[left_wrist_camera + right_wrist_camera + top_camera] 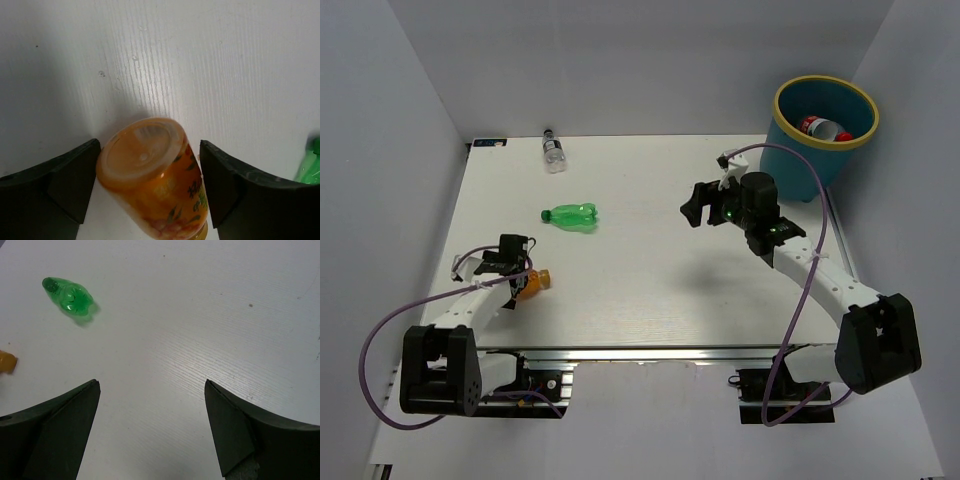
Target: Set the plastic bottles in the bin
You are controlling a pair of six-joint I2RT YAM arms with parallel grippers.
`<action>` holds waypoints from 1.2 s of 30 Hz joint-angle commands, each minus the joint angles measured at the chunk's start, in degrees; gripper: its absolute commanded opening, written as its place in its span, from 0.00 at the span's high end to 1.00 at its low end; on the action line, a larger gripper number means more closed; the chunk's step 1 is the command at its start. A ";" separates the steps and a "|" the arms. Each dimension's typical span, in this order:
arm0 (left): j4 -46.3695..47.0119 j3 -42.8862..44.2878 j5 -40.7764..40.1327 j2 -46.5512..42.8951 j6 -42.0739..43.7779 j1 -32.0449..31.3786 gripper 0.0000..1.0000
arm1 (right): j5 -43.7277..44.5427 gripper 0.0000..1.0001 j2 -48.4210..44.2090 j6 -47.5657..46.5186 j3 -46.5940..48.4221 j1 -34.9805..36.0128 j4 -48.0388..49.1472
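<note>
One white table, faint wood grain, boxed in by plain pale walls on the left, far and right sides. Four bottles visible:
- dark-capped bottle, clear, lying at the far left edge
- green bottle, lying left of centre
- orange bottle, near left
- red-capped bottle, inside the bin

One bin, teal with a yellow rim, far right corner.

Left gripper: jaws wide, straddling the orange bottle, no visible clamp. Right gripper: jaws wide, holding nothing, over the table right of centre.
</note>
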 commanded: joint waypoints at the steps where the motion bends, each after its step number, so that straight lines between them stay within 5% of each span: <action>1: 2.74 -0.46 0.76 1.09 1.16 0.21 0.15 | -1.59 0.10 -1.48 -0.99 -0.21 -0.28 0.22; 6: 4.58 0.94 2.17 0.13 4.76 0.21 0.49 | -14.24 0.11 -2.27 -5.38 -1.53 -0.19 0.74; 11: 13.19 2.00 11.73 -4.96 14.41 -0.13 0.68 | -22.94 0.11 -3.76 -5.56 -4.08 1.65 5.40; 16: 23.65 1.91 20.97 -9.10 19.97 -5.75 0.70 | -24.71 0.11 -2.36 -3.98 -3.74 5.51 8.74; 25: 29.19 8.15 20.02 -4.27 23.67 -25.25 0.73 | -19.54 0.11 1.94 -0.99 -1.45 12.54 12.88; 36: 35.00 12.19 18.17 3.29 23.05 -34.24 0.73 | -17.33 0.11 10.64 2.17 2.33 16.77 14.37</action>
